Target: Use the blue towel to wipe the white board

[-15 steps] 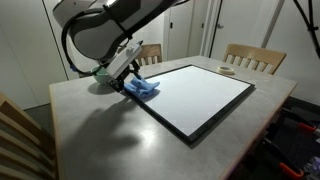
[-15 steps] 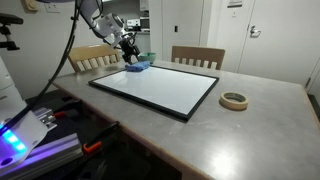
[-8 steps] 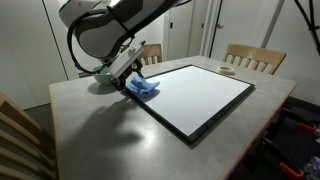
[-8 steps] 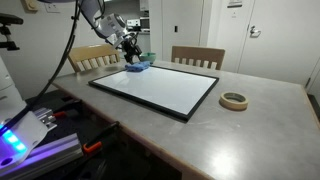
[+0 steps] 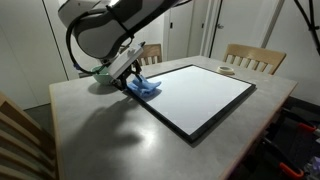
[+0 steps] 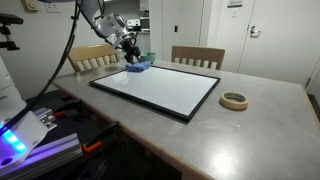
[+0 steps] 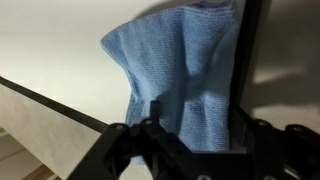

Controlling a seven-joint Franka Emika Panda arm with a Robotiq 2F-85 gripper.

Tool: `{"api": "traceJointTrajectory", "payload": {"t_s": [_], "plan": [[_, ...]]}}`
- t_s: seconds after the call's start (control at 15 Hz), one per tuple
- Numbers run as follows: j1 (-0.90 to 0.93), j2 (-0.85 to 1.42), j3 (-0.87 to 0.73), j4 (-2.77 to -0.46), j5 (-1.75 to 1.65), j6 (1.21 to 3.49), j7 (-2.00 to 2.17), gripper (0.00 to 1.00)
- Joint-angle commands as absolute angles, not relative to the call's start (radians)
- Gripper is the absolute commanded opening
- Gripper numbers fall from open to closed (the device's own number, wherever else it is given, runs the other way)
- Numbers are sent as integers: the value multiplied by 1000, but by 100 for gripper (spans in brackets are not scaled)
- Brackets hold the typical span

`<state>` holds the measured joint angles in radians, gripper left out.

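The blue towel [image 5: 143, 88] lies bunched on the corner of the white board [image 5: 200, 95] nearest the arm. In both exterior views my gripper [image 5: 130, 78] reaches down onto it. The towel [image 6: 137, 67] and gripper [image 6: 130, 58] sit at the board's [image 6: 155, 88] far left corner. In the wrist view the towel [image 7: 185, 70] fills the gap between my gripper's [image 7: 198, 110] two dark fingers, which stand apart on either side of its folds. The glossy board [image 7: 50, 40] shows behind it, with its black frame running across.
A pale green bowl [image 5: 103, 72] stands just behind the gripper. A tape roll [image 6: 234, 100] sits beside the board. Wooden chairs [image 5: 250, 57] [image 6: 197, 55] stand at the table's sides.
The arm has shifted only slightly. The towel stays on the board's corner under the gripper.
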<state>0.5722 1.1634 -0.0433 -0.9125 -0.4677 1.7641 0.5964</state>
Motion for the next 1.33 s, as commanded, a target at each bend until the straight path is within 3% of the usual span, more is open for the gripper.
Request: {"api": "traceJointTrajectory", "payload": {"t_s": [0.0, 0.33, 1.27], "plan": [[565, 1142, -35, -959, -456, 1777, 615, 39], [561, 1138, -29, -977, -454, 1788, 629, 3], [480, 990, 81, -1013, -384, 1812, 412, 1]]}}
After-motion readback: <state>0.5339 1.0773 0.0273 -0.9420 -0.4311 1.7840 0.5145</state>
